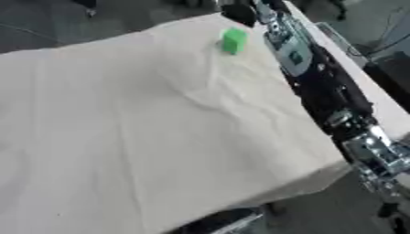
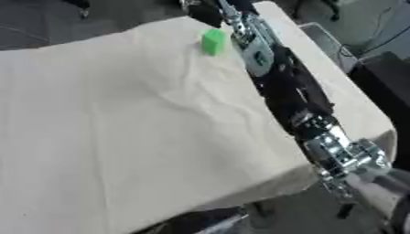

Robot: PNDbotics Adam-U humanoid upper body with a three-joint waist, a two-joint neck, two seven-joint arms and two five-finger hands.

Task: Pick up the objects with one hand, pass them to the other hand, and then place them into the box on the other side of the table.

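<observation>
A small green block (image 1: 234,40) stands on the beige cloth-covered table (image 1: 120,128) near its far edge. My right arm (image 2: 276,77) reaches in from the lower right along the table's right side. Its hand (image 1: 240,13) is a dark blurred shape just beyond and slightly right of the block, apart from it. My left hand shows in neither view.
The cloth has shallow wrinkles (image 1: 200,98) across the middle. The table's near corner (image 1: 320,169) drops off at the lower right, with dark floor beyond it. Dark equipment (image 2: 376,68) stands off the right edge.
</observation>
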